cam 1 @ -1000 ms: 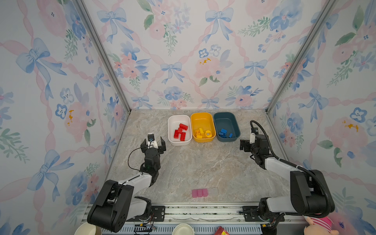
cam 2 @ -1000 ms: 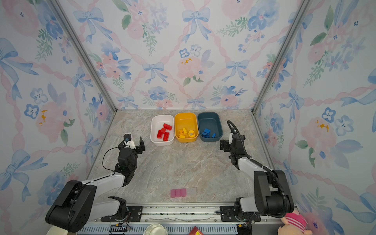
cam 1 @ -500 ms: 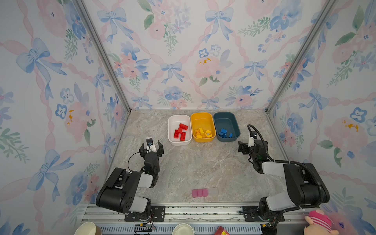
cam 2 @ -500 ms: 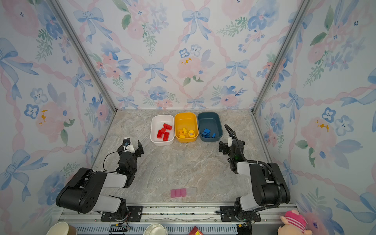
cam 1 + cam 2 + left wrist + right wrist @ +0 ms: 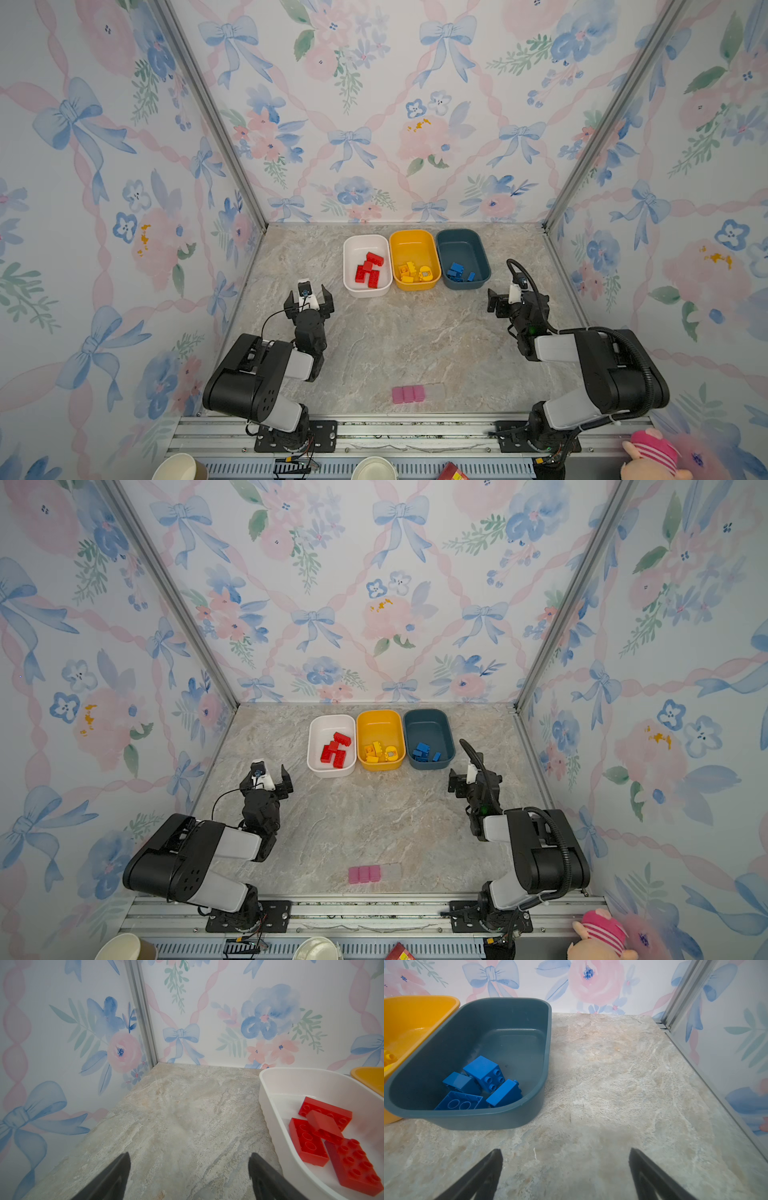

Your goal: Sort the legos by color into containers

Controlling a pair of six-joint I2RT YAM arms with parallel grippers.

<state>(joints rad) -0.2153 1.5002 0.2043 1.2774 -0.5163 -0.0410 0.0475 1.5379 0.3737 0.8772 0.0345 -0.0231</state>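
Note:
Both top views show three containers in a row at the back. Red legos [image 5: 368, 270] lie in the white container [image 5: 353, 242]. Yellow legos [image 5: 415, 273] lie in the yellow-orange container [image 5: 411, 235], and blue legos [image 5: 457, 272] in the dark teal container [image 5: 457, 232]. My left gripper [image 5: 308, 297] hangs low over bare table, just left of the white container [image 5: 268, 1076] and nearer than it. It is open and empty [image 5: 189, 1155]. My right gripper [image 5: 509, 297] sits right of the teal container [image 5: 508, 999], nearer than it, also open and empty [image 5: 565, 1150].
A pale pink block strip [image 5: 408, 394] lies near the table's front edge, between the arm bases. Paper cups [image 5: 178, 467] and a plush toy [image 5: 652, 457] sit below the front rail. Floral walls close in the left, back and right sides.
Both arms have folded back and sunk toward their bases. The grippers have drawn slightly nearer the front and stayed open. The legos and containers have not moved.

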